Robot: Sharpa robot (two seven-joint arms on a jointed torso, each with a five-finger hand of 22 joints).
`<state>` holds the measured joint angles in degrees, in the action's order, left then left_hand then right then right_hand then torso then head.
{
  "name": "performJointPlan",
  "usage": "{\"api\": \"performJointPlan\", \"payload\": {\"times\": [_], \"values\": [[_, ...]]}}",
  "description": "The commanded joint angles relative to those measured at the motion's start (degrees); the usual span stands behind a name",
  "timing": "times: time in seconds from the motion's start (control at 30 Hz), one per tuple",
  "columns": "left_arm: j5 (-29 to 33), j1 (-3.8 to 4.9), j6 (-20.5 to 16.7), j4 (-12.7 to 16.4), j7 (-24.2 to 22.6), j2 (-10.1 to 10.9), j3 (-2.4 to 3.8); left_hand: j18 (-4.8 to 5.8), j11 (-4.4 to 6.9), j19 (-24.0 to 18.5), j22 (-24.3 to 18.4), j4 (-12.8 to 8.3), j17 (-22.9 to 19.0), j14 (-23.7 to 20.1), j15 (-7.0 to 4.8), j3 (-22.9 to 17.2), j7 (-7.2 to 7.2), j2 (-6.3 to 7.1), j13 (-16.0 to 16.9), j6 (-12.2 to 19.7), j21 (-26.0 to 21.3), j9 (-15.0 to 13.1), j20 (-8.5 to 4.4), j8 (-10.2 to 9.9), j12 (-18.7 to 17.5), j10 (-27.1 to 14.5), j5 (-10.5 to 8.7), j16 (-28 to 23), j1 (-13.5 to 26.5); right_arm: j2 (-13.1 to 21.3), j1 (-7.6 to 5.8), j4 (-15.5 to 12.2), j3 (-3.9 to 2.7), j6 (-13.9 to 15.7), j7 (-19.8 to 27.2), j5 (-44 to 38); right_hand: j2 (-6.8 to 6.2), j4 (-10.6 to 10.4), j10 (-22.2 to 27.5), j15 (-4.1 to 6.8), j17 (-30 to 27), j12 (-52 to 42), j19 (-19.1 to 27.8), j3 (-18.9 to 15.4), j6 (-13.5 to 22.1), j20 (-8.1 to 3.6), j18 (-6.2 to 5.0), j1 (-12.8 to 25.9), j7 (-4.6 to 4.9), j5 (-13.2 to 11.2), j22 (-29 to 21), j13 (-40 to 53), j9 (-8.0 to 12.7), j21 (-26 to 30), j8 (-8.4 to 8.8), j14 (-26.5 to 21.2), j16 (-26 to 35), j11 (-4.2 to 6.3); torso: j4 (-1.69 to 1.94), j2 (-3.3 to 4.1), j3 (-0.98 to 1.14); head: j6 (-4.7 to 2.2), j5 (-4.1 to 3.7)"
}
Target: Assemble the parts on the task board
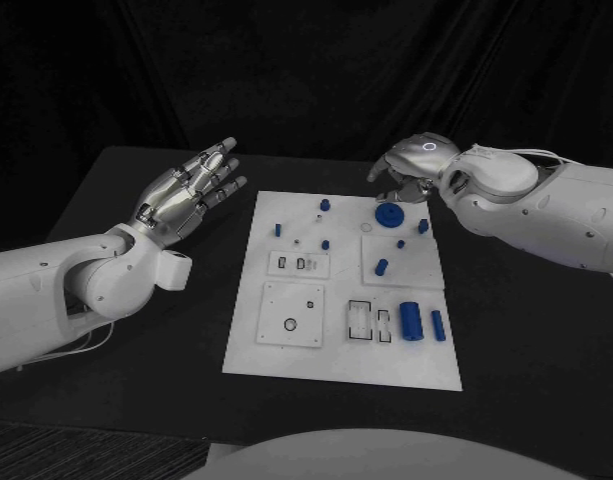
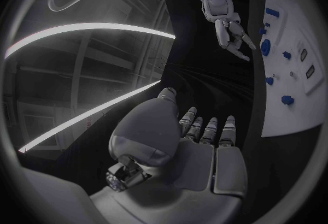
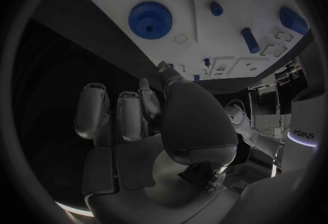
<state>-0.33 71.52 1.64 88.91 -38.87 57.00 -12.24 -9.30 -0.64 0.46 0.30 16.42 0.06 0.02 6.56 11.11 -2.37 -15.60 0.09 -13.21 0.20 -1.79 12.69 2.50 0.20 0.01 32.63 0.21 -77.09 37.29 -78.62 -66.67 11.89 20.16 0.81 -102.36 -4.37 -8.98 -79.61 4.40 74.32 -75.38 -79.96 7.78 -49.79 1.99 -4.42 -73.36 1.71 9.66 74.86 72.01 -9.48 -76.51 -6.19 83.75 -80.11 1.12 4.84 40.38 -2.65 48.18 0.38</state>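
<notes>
Left hand (image 1: 188,195): raised above the table (image 1: 133,400) left of the task board (image 1: 285,350), fingers straight and spread apart, palm empty, touching nothing.
Task board: white plate at mid-table, long axis running near to far; both hands are off its surface.
Parts, left to right: small blue pegs (image 1: 325,206) stand at the far left and centre of the board; a blue gear (image 1: 390,215) lies flat at the far end; a short blue piece (image 1: 383,267) lies mid-board; a blue cylinder (image 1: 411,320) and a slim blue bar (image 1: 437,324) lie in the near right area beside the rectangular slots (image 1: 361,320).
Right hand (image 1: 414,165): poised over the board's far right edge, just beyond the gear; fingers partly curled with gaps between them, nothing held, no contact evident in the right wrist view.
Step in hand (judgement): the right hand appears to be lining up on the gear.
Method advised: descend squarely over the gear, fingers spread to opposite points of the toothed rim, close evenly, lift straight so neighbouring pegs are not struck.
Risk: a one-sided touch could slide the gear along the smooth plate.
</notes>
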Motion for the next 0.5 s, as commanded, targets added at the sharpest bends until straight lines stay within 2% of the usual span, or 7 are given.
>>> {"api": "performJointPlan", "payload": {"times": [0.03, 0.07, 0.1, 0.17, 0.2, 0.27, 0.5], "values": [[-0.05, 0.05, 1.01, 0.09, -4.12, -0.01, 0.06, -0.93, -0.43, 0.01, 0.06, 0.03, -0.06, -0.02, 0.4, -0.44, -0.52, -0.1, -0.09, -0.14, 0.28, -0.09, 0.6, 0.11, -0.2, -0.01, 0.41, -0.21, -0.56, 1.04, -0.08, -0.66, -0.02, -0.37, -2.04, 1.26, -1.41, -5.99, -10.39, 0.17, 15.68, -14.62, -8.17, -1.45, -2.42, 0.01, 3.75, 4.29, 1.07, -0.31, 13.56, 17.99, -3.08, -11.6, -0.11, 6.25, -9.89, 0.09, 0.01, 0.02, 0.0, -0.02, -0.03], [-0.05, 0.05, 1.06, 0.09, -4.1, 0.0, 0.05, -0.93, -0.43, 0.01, 0.06, 0.03, -0.06, -0.02, 0.4, -0.44, -0.52, -0.1, -0.09, -0.14, 0.28, -0.09, 0.6, 0.11, -0.2, -0.01, 0.41, -0.21, -0.56, 1.45, -0.01, -0.81, -0.02, -1.03, -2.26, 1.32, -2.53, -7.42, -10.39, 0.4, 15.68, -14.62, -8.72, -1.41, -2.48, -0.09, 3.94, 4.88, 0.92, -0.22, 14.06, 17.99, -3.38, -12.18, 0.07, 6.25, -9.89, 0.18, 0.02, 0.03, 0.0, -0.01, -0.06], [-0.05, 0.04, 1.1, 0.08, -4.08, 0.0, 0.05, -0.93, -0.45, 0.02, 0.06, -0.01, -0.06, -0.02, 0.44, -0.48, -0.59, -0.1, -0.09, -0.28, 0.29, -0.11, 0.63, 0.16, -0.2, -0.01, 0.49, -0.21, -0.64, 1.77, 0.07, -0.96, -0.02, -1.57, -2.49, 1.36, -2.53, -7.42, -10.39, 0.4, 15.68, -14.62, -8.72, -1.41, -2.48, -0.09, 3.94, 4.88, 0.92, -0.22, 14.06, 17.99, -3.38, -12.18, 0.07, 6.25, -9.89, 0.18, 0.03, 0.03, 0.01, 0.03, -0.1], [-0.05, 0.04, 1.18, 0.08, -4.05, -0.01, 0.05, -0.93, -0.45, 0.02, 0.06, -0.01, -0.06, -0.02, 0.44, -0.48, -0.59, -0.1, -0.09, -0.28, 0.29, -0.11, 0.63, 0.16, -0.2, -0.01, 0.49, -0.21, -0.64, 2.4, 0.25, -1.23, -0.01, -2.81, -3.04, 1.42, -3.83, -7.78, -10.39, 0.66, 15.68, -14.62, -9.49, -1.44, -1.85, -0.39, 4.22, 7.13, 0.3, -0.05, 14.71, 17.99, -3.22, -12.95, 0.88, 6.25, -9.89, 0.68, 0.03, 0.03, 0.01, 0.07, -0.14], [-0.05, 0.03, 1.22, 0.07, -4.04, -0.02, 0.05, -0.93, -0.45, 0.02, 0.06, -0.01, -0.06, -0.02, 0.44, -0.48, -0.59, -0.1, -0.09, -0.28, 0.29, -0.11, 0.63, 0.16, -0.2, -0.01, 0.49, -0.21, -0.64, 2.67, 0.37, -1.33, -0.01, -3.48, -3.4, 1.45, -4.48, -7.87, -10.39, 0.83, 15.68, -14.62, -9.8, -1.38, -1.28, -0.53, 4.33, 7.85, 0.4, -0.01, 14.95, 17.99, -2.97, -13.25, 1.44, 6.25, -9.89, 0.75, 0.02, 0.03, 0.03, 0.09, -0.17], [-0.05, 0.03, 1.27, 0.04, -4.03, -0.03, 0.05, -0.93, -0.47, 0.03, 0.07, -0.04, -0.06, -0.02, 0.47, -0.52, -0.63, -0.09, -0.09, -0.39, 0.3, -0.12, 0.65, 0.19, -0.2, -0.01, 0.57, -0.21, -0.71, 3.06, 0.63, -1.33, -0.01, -4.56, -4.0, 1.48, -4.68, -7.82, -10.39, 0.92, 15.68, -14.62, -10.04, -1.11, -0.25, -0.7, 4.42, 7.97, 0.38, -0.16, 15.14, 17.99, -2.49, -13.49, 2.22, 6.25, -9.89, 0.82, 0.03, 0.02, 0.02, 0.11, -0.23], [-0.06, 0.01, 1.55, -0.1, -4.05, 0.04, 0.05, -0.93, -0.51, 0.05, 0.08, -0.06, -0.06, -0.02, 0.52, -0.52, -0.69, -0.03, -0.09, -0.52, 0.32, -0.14, 0.68, 0.24, -0.2, -0.01, 0.59, -0.21, -0.78, 3.11, 1.32, -0.07, -0.01, -5.67, -4.34, 1.53, -4.93, -7.76, -10.39, 1.23, 15.68, -14.62, -10.04, -0.46, -2.11, -0.98, 4.42, 6.17, 0.52, 0.9, 15.14, 17.99, -2.23, -13.49, 1.91, 6.25, -9.89, 0.89, 0.01, 0.03, 0.02, 0.48, -0.18]]}}
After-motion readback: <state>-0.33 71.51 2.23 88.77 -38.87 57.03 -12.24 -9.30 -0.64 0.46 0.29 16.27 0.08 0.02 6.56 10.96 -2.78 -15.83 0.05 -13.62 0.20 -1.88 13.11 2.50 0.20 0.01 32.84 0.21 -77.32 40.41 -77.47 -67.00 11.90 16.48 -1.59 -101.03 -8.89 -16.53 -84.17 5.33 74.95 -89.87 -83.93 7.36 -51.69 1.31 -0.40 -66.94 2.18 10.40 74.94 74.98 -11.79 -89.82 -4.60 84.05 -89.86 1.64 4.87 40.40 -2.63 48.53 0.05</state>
